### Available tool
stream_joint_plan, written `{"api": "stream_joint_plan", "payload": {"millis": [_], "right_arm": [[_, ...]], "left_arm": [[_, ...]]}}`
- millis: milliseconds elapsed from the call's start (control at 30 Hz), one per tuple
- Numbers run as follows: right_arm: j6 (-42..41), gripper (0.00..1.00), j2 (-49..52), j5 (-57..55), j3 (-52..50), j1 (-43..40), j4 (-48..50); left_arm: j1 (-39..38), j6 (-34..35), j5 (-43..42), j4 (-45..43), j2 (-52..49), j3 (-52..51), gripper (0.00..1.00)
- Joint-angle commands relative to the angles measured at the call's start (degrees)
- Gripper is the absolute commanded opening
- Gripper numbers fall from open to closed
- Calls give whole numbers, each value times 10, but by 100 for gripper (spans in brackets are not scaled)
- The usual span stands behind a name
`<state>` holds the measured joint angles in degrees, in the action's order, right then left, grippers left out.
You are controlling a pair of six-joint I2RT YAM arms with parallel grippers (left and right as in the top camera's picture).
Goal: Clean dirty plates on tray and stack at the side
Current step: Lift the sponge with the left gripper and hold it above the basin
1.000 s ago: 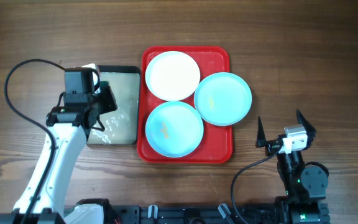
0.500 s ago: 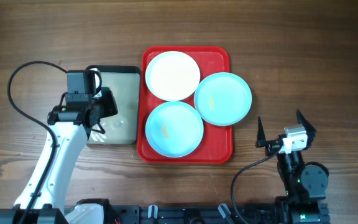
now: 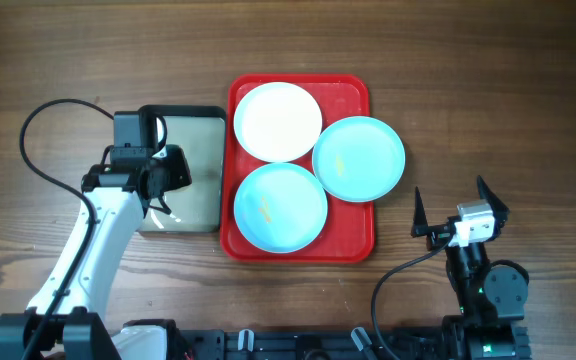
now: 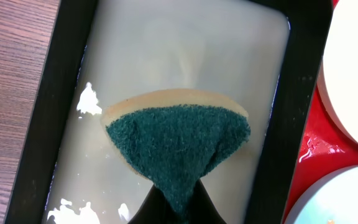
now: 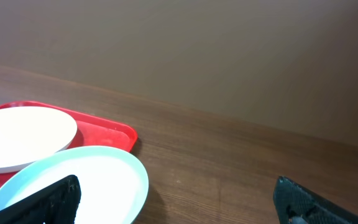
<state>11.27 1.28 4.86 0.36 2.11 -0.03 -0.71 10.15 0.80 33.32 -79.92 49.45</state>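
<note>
Overhead: left hand (image 3: 164, 186) clamps green sponge (image 4: 179, 144) over black-rimmed tray (image 3: 204, 150); plates (image 3: 280, 207) on red tray (image 3: 354, 246) just beside; right hand (image 3: 454, 206) wide.

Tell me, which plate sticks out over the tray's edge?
The blue plate on the right: it hangs over the right rim of the tray. The white plate and the other blue plate lie wholly inside.

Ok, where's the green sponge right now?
Left wrist view: the sponge is pinched in the jaws of the left gripper, over the black-rimmed tray, left of the red tray.
</note>
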Motion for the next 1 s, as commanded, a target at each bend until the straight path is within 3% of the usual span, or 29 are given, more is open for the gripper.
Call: {"api": "stream_joint_plan", "payload": {"millis": [0, 967], "right_arm": [[6, 100, -3, -5, 0, 3, 2], [6, 100, -3, -6, 0, 3, 2]], "left_arm": [[-3, -7, 1, -9, -8, 10, 4], [-3, -5, -14, -13, -8, 10, 4]]}}
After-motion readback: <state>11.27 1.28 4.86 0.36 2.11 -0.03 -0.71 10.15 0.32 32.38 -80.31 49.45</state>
